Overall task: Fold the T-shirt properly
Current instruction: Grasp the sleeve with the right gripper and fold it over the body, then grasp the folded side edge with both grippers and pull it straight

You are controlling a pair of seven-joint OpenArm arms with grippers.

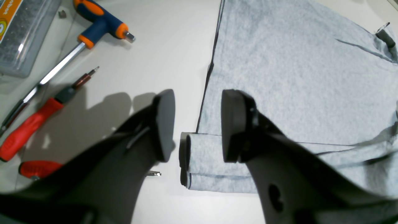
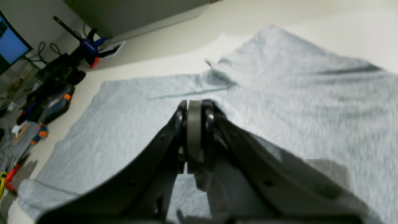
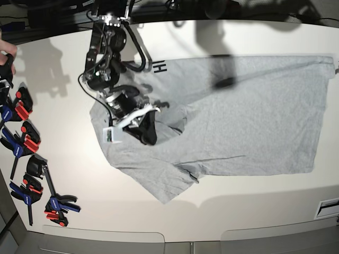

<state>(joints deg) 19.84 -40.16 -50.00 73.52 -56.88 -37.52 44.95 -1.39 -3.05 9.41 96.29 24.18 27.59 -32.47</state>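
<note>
The light grey T-shirt (image 3: 238,116) lies spread on the white table (image 3: 159,211), with black lettering (image 3: 159,67) showing near its upper left edge. My right gripper (image 3: 148,135) is shut and is raised above the bunched cloth at the shirt's left end. In the right wrist view its fingers (image 2: 194,124) are pressed together over the T-shirt (image 2: 118,124); whether cloth is pinched I cannot tell. My left gripper (image 1: 197,124) is open above a rolled corner of the T-shirt (image 1: 211,168), one finger over bare table, the other over cloth. The left arm does not show in the base view.
Several clamps (image 3: 24,143) lie along the table's left edge, and a person's hand (image 3: 6,58) is at the far left. Next to the shirt corner lie a T-handle driver (image 1: 99,21), a red screwdriver (image 1: 31,124) and a clear plastic box (image 1: 25,31).
</note>
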